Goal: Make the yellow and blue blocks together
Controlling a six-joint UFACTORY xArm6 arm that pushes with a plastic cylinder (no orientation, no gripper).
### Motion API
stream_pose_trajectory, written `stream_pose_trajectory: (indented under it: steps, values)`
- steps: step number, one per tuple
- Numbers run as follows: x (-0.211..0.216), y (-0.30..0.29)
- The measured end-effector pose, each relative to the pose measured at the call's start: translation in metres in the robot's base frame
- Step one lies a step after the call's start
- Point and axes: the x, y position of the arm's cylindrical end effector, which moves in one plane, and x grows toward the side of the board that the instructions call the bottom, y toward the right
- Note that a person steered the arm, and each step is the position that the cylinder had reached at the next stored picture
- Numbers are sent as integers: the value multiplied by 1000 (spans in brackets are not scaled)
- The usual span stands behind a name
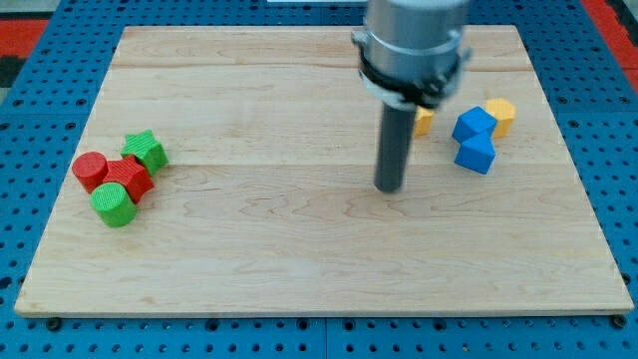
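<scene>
Two blue blocks sit at the view's right: one upper blue block [474, 124] and one lower blue block [476, 154], touching each other. A yellow hexagon block [500, 115] touches the upper blue block on its right. A second yellow block [424, 121] is partly hidden behind the rod, a small gap to the left of the blue blocks. My tip [389, 186] rests on the board below and left of that hidden yellow block, apart from all blocks.
At the view's left a cluster holds a red cylinder [90, 171], a green star [147, 150], a red star-like block [131, 178] and a green cylinder [115, 203]. The wooden board [299, 259] lies on a blue pegboard.
</scene>
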Motion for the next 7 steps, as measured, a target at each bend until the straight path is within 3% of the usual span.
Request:
stream_pose_trajectory:
  steps: [1, 2, 3, 4, 6, 7]
  values:
    - [15, 113]
    - [-29, 224]
    - [-115, 220]
    - [-164, 189]
    - [-127, 185]
    - [-135, 134]
